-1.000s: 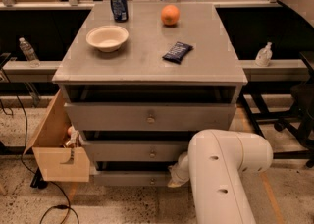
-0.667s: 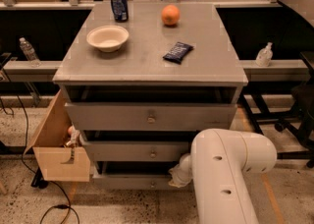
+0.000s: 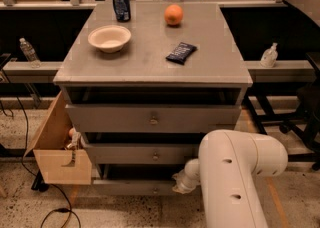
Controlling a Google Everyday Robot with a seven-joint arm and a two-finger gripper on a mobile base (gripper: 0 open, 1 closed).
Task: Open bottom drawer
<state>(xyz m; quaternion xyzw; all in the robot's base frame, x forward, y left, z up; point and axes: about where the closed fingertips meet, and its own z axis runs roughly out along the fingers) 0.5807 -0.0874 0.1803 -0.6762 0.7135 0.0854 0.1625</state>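
The grey cabinet has three drawers. The bottom drawer [image 3: 127, 187] has the narrowest front and a small round knob [image 3: 156, 189], and it stands a little way out from the cabinet. My gripper [image 3: 179, 186] is at the end of the white arm [image 3: 235, 172], right beside that knob on its right side. The arm's wrist hides most of the gripper. The middle drawer [image 3: 135, 154] and top drawer [image 3: 125, 118] also stand slightly out, stepped above it.
On the cabinet top are a white bowl [image 3: 109, 37], a blue can [image 3: 121, 4], an orange [image 3: 173, 15] and a dark packet [image 3: 181, 52]. An open cardboard box [image 3: 57, 149] stands at the cabinet's left. Bottles [image 3: 28, 52] [image 3: 269, 55] sit on side rails.
The white arm has drawn slightly back toward the camera and right, and the bottom drawer front has come out a little with it.
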